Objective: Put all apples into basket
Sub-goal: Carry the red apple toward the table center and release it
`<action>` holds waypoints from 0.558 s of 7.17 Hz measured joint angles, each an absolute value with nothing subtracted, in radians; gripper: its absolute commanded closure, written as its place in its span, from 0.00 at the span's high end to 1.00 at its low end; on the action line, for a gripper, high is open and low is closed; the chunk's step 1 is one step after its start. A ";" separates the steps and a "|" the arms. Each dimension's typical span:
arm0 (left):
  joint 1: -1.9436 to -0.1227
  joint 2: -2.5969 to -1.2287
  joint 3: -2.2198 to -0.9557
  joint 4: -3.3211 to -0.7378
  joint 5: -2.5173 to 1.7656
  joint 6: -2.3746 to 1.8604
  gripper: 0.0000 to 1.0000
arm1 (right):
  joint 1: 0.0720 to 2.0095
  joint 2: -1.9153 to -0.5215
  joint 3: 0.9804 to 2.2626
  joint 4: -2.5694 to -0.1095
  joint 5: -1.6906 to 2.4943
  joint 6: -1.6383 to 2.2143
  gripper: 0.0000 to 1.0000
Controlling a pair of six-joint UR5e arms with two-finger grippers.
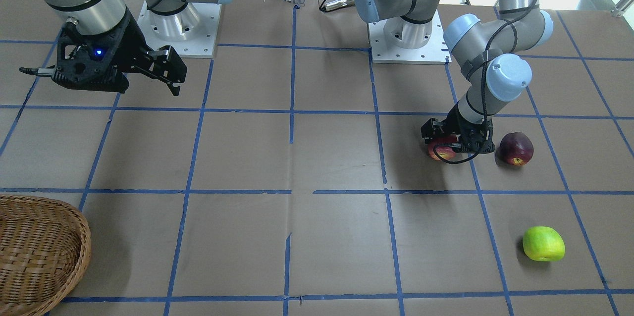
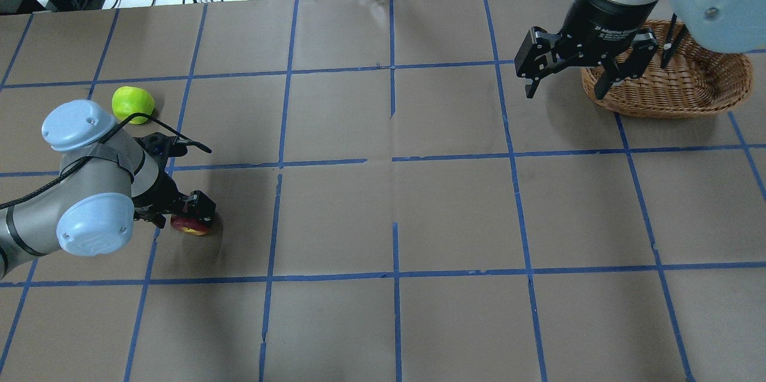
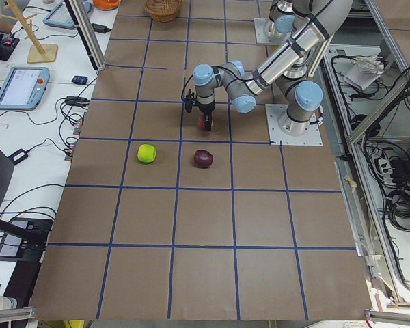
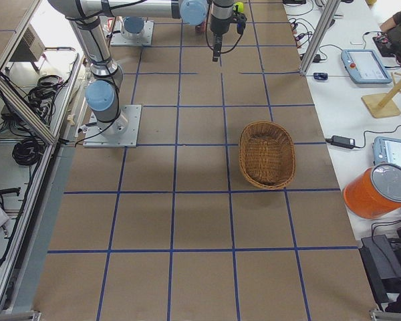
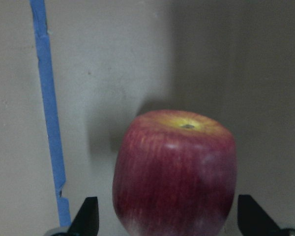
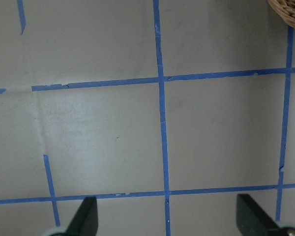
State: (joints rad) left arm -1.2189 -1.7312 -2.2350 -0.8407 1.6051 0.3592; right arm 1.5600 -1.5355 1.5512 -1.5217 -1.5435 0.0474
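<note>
Left gripper (image 5: pixel 168 220) sits low around the red apple (image 1: pixel 441 151), fingers wide either side and probably not touching yet, so it's the grab step: next up, close and lift. Maroon apple (image 1: pixel 516 148) is just beside it and green apple (image 1: pixel 543 243) is further off. The empty basket (image 2: pixel 727 91) is way across by the right gripper (image 2: pixel 567 90), which is spread wide, holding nothing.

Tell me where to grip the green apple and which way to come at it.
Take the green apple across its rounded middle, coming straight down from above. It lies alone on the bare table, well apart from the maroon apple, so both flanks are free. It looks slightly lopsided, so I'd centre the grip on its widest band to keep it from squirting out.
</note>
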 measured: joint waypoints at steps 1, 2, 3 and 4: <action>-1.222 -1.742 -2.235 -0.818 1.605 0.359 0.04 | 1.560 -1.536 1.552 -1.521 -1.546 0.047 1.00; -1.228 -1.744 -2.230 -0.808 1.596 0.358 0.03 | 1.560 -1.536 1.553 -1.520 -1.547 0.047 1.00; -1.245 -1.740 -2.206 -0.812 1.566 0.341 0.03 | 1.560 -1.536 1.554 -1.520 -1.547 0.046 1.00; -1.296 -1.740 -2.158 -0.838 1.525 0.283 0.03 | 1.560 -1.536 1.554 -1.520 -1.548 0.045 1.00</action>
State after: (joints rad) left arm -1.2961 -1.7395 -2.1583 -0.8382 1.5250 0.2826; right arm 1.5601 -1.5355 1.5543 -1.5202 -1.5476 0.0454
